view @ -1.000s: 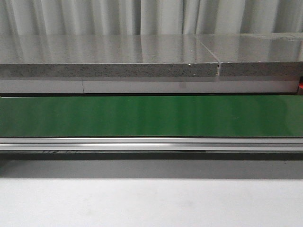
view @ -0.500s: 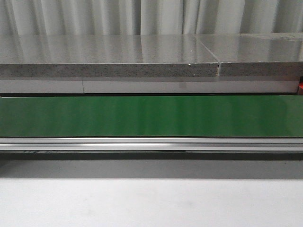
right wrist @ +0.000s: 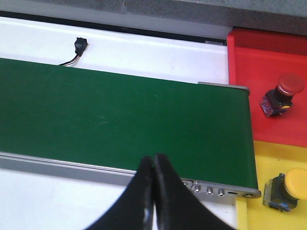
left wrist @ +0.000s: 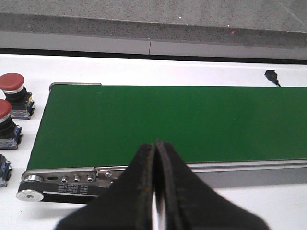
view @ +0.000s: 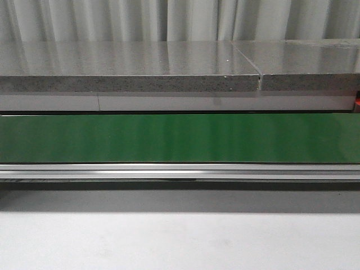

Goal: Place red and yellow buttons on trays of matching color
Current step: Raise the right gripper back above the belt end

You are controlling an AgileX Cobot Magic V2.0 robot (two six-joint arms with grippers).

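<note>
While both grippers hang clenched and empty over the green belt (view: 180, 138), we see a red button (right wrist: 283, 93) on the red tray (right wrist: 249, 52) and a yellow button (right wrist: 288, 189) on the yellow tray (right wrist: 244, 211), at three o'clock. Only the right gripper differs from earlier frames: it has shut and moved sideways.

Left gripper (left wrist: 156, 191); right gripper (right wrist: 153, 191).

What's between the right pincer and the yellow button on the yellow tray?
Right wrist view: only the conveyor's metal end corner and bare yellow tray. The shut right pincer has nothing blocking its way to the yellow button.
</note>
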